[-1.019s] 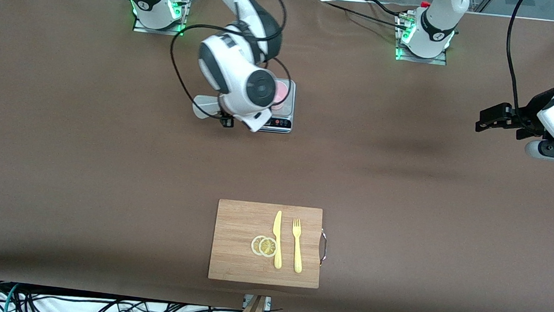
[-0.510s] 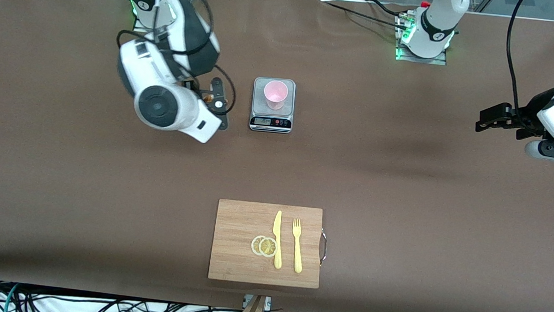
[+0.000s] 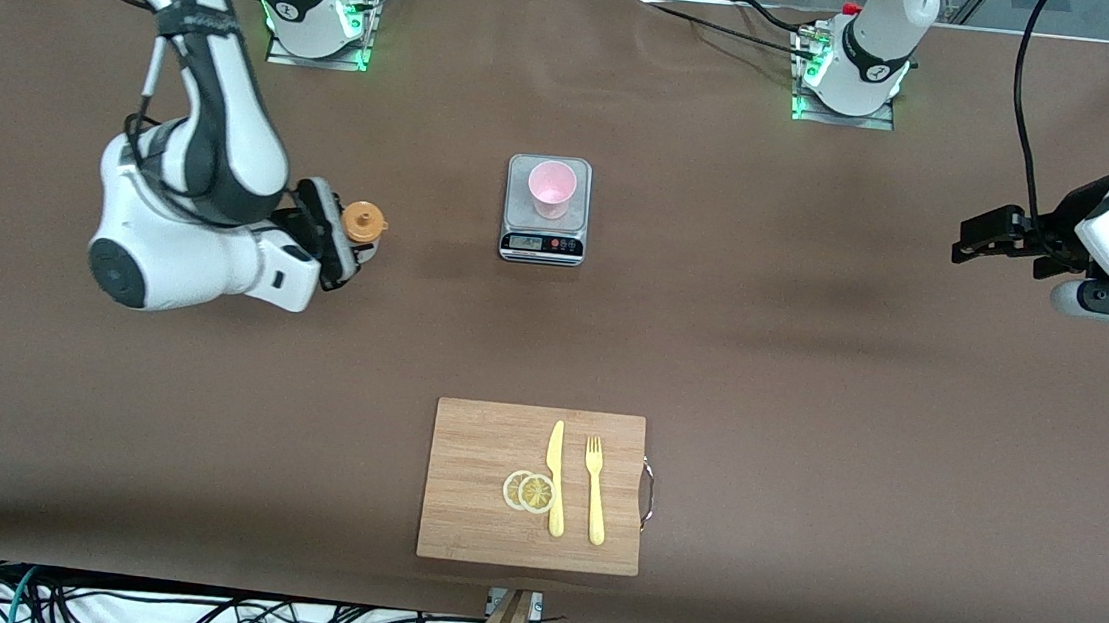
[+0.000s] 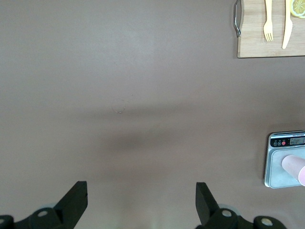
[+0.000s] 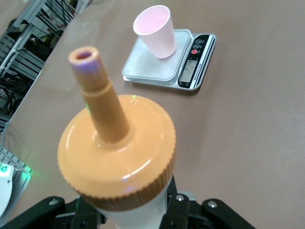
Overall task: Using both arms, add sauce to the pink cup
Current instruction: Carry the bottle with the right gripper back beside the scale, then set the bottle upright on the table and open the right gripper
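Front view: the right gripper [image 3: 348, 236] pinches the sauce [image 3: 362, 222] upright over open table beside the scale [image 3: 542, 242] bearing the pink cup [image 3: 551, 189]. The left gripper [image 3: 982, 239] waits, fingers spread, at its table edge.

1 sauce bottle [image 3: 362, 222] | 1 pink cup [image 3: 551, 189] | 1 scale [image 3: 542, 242] | 1 cutting board [image 3: 469, 485] | 1 knife [image 3: 555, 477] | 1 fork [image 3: 594, 489] | 2 lemon slices [image 3: 529, 491]

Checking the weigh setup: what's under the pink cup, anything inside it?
The pink cup stands upright on a small scale, at the table's middle. Its visible interior shows only pink; the very bottom cannot be made out, so sauce there cannot be ruled out.
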Robot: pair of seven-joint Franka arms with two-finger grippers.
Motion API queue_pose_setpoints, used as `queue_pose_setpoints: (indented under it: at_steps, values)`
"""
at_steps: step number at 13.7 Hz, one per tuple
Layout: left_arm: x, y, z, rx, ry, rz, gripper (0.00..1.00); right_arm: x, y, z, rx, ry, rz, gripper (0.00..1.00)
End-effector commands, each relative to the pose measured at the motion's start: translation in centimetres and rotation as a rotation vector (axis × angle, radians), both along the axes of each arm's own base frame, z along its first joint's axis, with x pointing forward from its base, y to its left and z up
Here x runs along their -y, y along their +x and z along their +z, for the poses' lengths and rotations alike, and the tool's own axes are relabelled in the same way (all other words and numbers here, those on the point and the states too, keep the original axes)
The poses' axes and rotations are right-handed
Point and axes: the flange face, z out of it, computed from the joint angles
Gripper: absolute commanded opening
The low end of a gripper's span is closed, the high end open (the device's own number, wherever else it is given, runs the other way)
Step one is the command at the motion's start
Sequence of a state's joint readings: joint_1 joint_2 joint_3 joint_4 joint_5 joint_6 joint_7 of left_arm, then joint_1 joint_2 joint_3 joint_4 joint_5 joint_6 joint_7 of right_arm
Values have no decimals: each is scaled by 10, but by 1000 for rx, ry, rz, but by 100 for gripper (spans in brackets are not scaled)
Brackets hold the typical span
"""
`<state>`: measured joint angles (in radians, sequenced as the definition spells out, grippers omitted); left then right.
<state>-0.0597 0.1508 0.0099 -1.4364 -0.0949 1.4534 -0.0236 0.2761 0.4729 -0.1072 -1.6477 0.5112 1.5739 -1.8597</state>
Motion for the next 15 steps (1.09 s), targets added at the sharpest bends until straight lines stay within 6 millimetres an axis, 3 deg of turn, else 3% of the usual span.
queue_pose_setpoints:
  at_steps: [1, 4, 9, 12, 15]
  values:
    - [-1, -2, 3, 1, 16, -21, 100, 36, -19, -15, 2, 130, 11, 45]
    - [-1, -2, 3, 1, 16, -21, 100, 75, -32, -46, 13, 273, 18, 45]
    - [-1, -2, 3, 1, 16, -19, 100, 120, -54, -87, 9, 332, 40, 45]
    - [-1, -2, 3, 1, 16, -21, 100, 139, -56, -113, 24, 334, 35, 45]
    - [-1, -2, 3, 1, 16, -19, 100, 143, -52, -122, 48, 308, 28, 45]
